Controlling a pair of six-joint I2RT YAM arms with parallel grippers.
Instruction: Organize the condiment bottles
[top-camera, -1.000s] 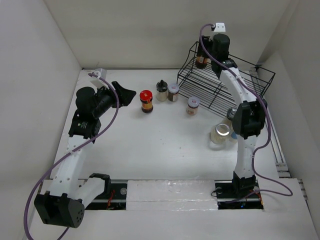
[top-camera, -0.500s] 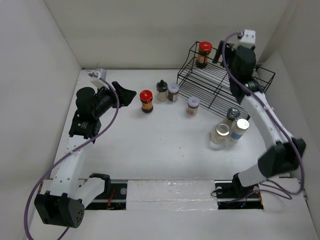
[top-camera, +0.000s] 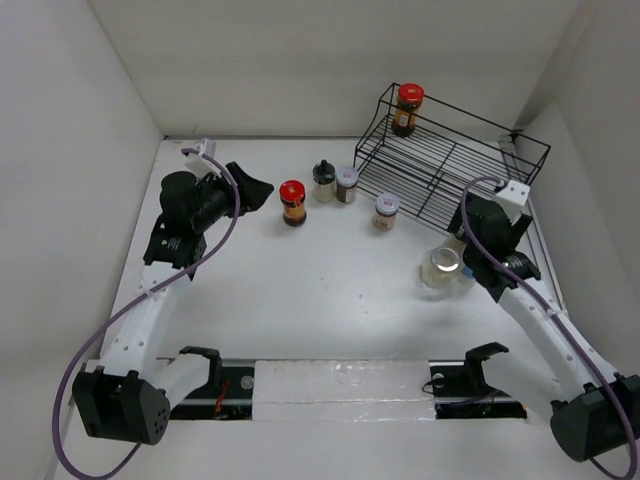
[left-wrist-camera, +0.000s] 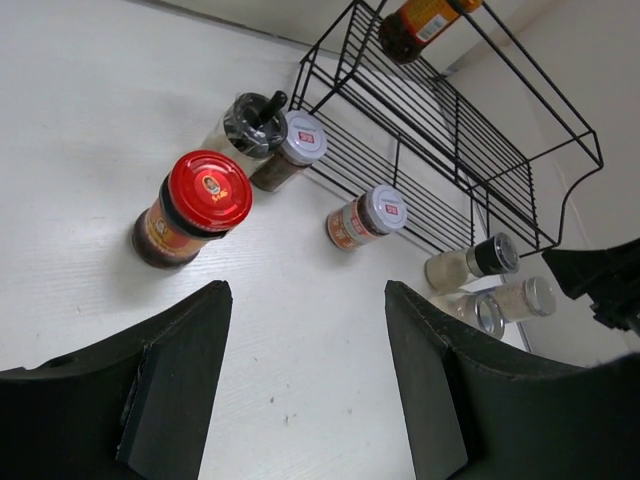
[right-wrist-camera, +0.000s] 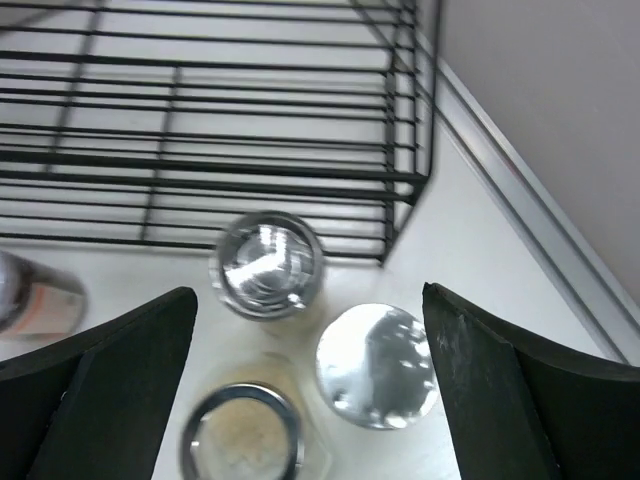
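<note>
Right end effector (right-wrist-camera: 310, 385) spread wide, nothing in it, hanging over three condiment bottles (top-camera: 441, 267) bunched on surface (top-camera: 330, 300) just off front corner of black wire rack (top-camera: 450, 165): grey-lidded one (right-wrist-camera: 265, 265) nearest rack, silver-lidded one (right-wrist-camera: 377, 365) just beside it, wide pale one (right-wrist-camera: 243, 440) at bottom edge of wrist view. Left end effector (left-wrist-camera: 305, 385) apart too, empty, aimed toward red-capped bottle (left-wrist-camera: 195, 205) upright on surface, three more strung out toward rack. Likely next pick from the bunch: centre on a single lid, drop straight, close low on the glass, mind close neighbours and rack wire right behind. Versus a second back: right arm off rack's top tier and down by the bunch, fingers spread wider; second red-capped bottle (top-camera: 406, 108) left upright on top tier; left arm barely shifted.
</note>
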